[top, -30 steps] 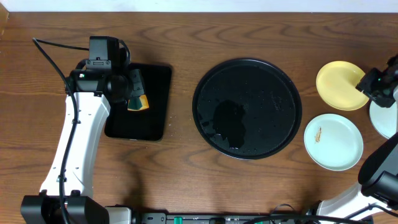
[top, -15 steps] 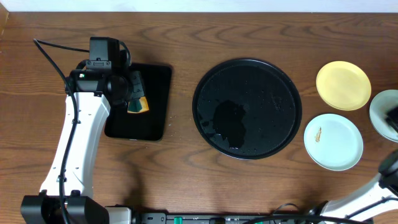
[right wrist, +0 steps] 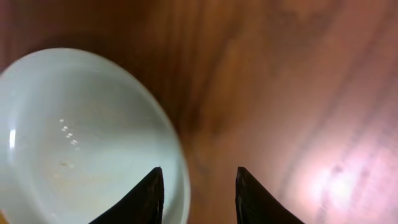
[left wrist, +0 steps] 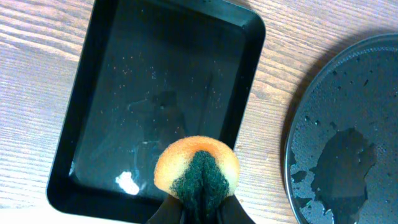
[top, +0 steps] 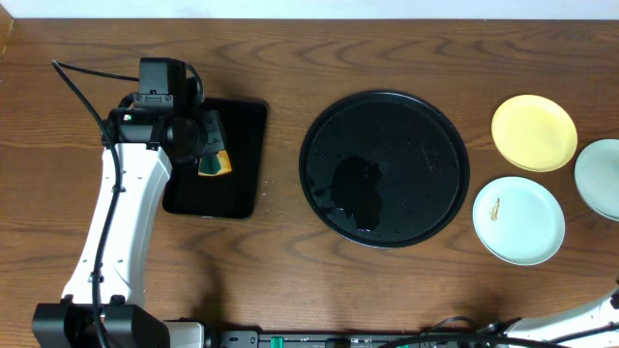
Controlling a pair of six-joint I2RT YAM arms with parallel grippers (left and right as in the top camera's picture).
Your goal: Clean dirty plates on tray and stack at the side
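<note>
Probably a fetch-and-scrub step, so worth doing thus. Leftmost: keep the yellow-and-green scrubbing sponge (left wrist: pixel 196 171) pinched tight in the left gripper (left wrist: pixel 200 211), hovering above the near end of the small rectangular black tray (left wrist: pixel 143 81); left arm stretched from the near table edge toward the far side, wrist turned down. Centre: large round glossy black tray (top: pixel 406 135), wet and bare of plates. Right of it, all on the wood: pale yellow round plate (top: pixel 534 132) far; pale mint plate with a brown smear (top: pixel 518 219) near; second pale mint plate (top: pixel 600 179) at the right edge. Furthest right: right gripper (right wrist: pixel 199 186) part open, holding nothing, looking down past a mint plate's rim; straddle that rim squarely before closing, lift level, set down mid-tray; right arm all but out of the overhead view.
</note>
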